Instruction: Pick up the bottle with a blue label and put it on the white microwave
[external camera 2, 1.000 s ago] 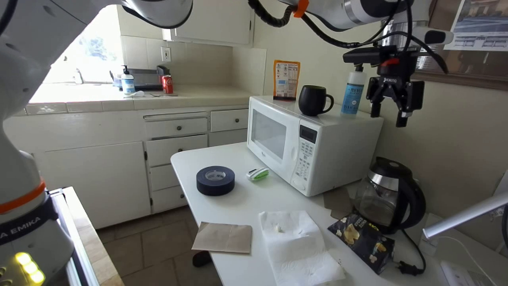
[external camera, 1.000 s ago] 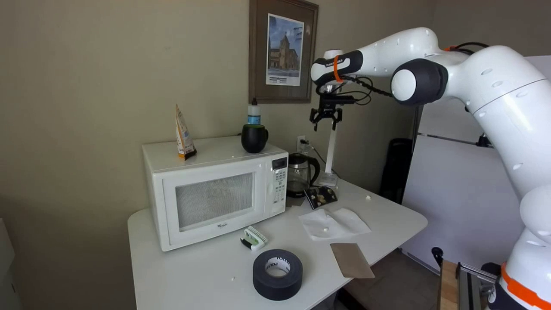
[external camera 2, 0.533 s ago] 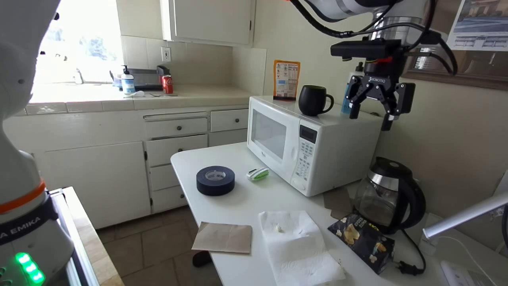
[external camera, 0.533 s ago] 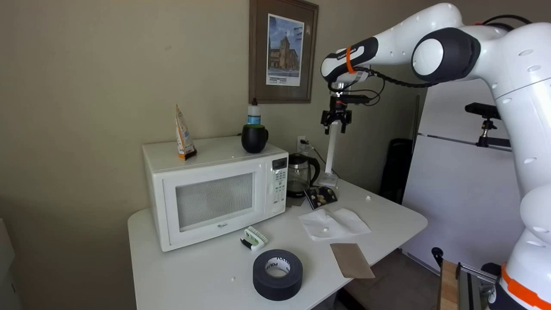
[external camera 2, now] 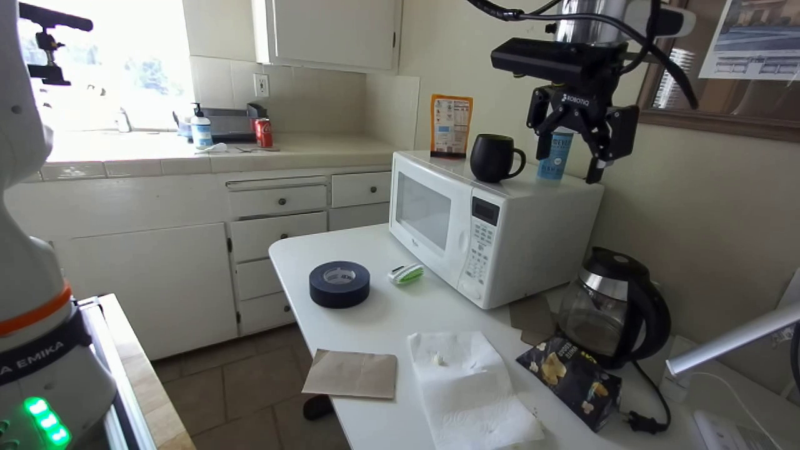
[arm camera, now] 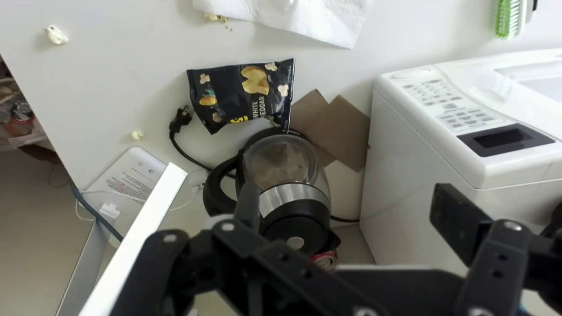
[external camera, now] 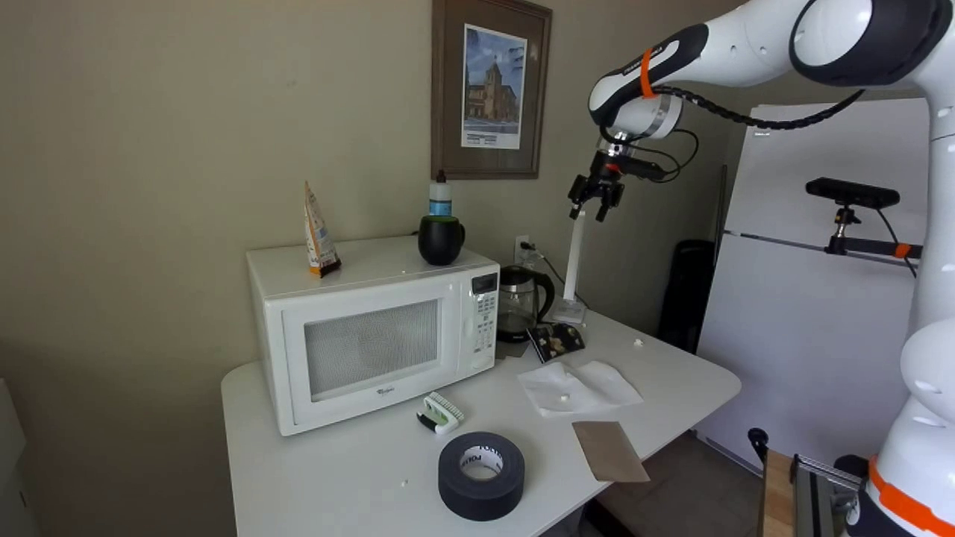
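Beige wall behind, white table below. Bottle with a blue label stands upright on the white microwave, near the black mug; placing looks already done. Pincer hangs in mid-air, spread apart, nothing held. Next move likely calls only for backing off, well clear of bottle and kettle; no grip needed. Readable: ROBOTIQ on the pincer; POLY, run cut off, on the tape roll; WHITE and most of CHEDDAR on the black snack bag; EMIKA on the arm's base. Bottle's lettering partly covered; microwave's badge too small to read.
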Tool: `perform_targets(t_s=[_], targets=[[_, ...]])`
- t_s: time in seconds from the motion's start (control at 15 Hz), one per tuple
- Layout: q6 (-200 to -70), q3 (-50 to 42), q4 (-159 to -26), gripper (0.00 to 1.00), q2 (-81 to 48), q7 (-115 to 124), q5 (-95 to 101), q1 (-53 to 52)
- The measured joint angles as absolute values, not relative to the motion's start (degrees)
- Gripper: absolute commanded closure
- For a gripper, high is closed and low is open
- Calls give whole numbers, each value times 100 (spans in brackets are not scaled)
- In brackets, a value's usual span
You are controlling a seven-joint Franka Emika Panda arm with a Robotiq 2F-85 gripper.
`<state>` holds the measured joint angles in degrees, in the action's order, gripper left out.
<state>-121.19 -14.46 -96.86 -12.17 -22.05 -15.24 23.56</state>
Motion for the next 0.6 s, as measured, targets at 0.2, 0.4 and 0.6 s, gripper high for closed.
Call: perform_targets(t_s=[0.2, 0.4, 0.6], targets=[[-13230, -1454, -10582, 0, -709, -2480, -1760, 2354], [-14403, -1462, -11539, 0, -255, -2923, -2008, 2338], [-14488, -1492, -11655, 0, -177, -2962, -2011, 2315]])
